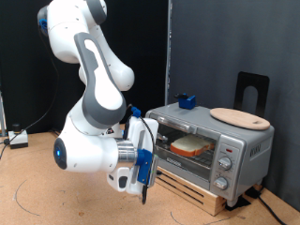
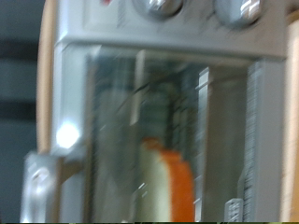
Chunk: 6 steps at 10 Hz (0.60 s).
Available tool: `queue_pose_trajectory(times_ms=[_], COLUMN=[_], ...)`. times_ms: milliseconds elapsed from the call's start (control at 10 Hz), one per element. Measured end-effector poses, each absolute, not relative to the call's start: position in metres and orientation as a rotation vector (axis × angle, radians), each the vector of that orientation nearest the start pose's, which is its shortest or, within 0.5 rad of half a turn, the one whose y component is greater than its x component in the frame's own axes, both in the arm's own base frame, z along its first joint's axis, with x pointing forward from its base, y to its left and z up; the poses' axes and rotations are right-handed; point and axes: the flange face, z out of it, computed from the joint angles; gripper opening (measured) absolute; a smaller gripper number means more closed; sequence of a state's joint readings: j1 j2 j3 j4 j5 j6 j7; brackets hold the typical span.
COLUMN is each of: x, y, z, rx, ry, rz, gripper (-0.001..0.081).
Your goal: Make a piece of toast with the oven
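The oven (image 1: 246, 142) is a silver-grey box on a wooden pallet at the exterior view's right. Its glass door (image 1: 187, 150) looks closed. The piece of toast (image 1: 192, 144), pale with a brown crust, lies on the rack inside, seen through the glass. My gripper (image 1: 146, 187) hangs just in front of the door's left end, fingers pointing almost level toward it, with nothing visible between them. The wrist view looks close onto the glass door (image 2: 121, 131), with the toast (image 2: 170, 185) behind it and two knobs (image 2: 159, 6) at the frame's edge. No fingers show in that view.
A round light wooden board (image 1: 240, 118) lies on top of the oven, with a small blue object (image 1: 186, 100) at its back left corner. A black stand (image 1: 251, 92) rises behind. Cables and a small box (image 1: 17, 139) lie on the wooden floor at the left.
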State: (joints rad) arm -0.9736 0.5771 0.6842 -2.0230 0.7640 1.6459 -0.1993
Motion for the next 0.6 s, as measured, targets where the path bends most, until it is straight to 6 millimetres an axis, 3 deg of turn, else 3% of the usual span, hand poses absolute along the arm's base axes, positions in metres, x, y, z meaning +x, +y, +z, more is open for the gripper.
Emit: queue_pose_trajectory(times_ms=[600], x=[0.563], y=[-0.046], z=[0.199], rx=[-1.764], ry=[0.382], rz=[0.625], gripper=[0.0809])
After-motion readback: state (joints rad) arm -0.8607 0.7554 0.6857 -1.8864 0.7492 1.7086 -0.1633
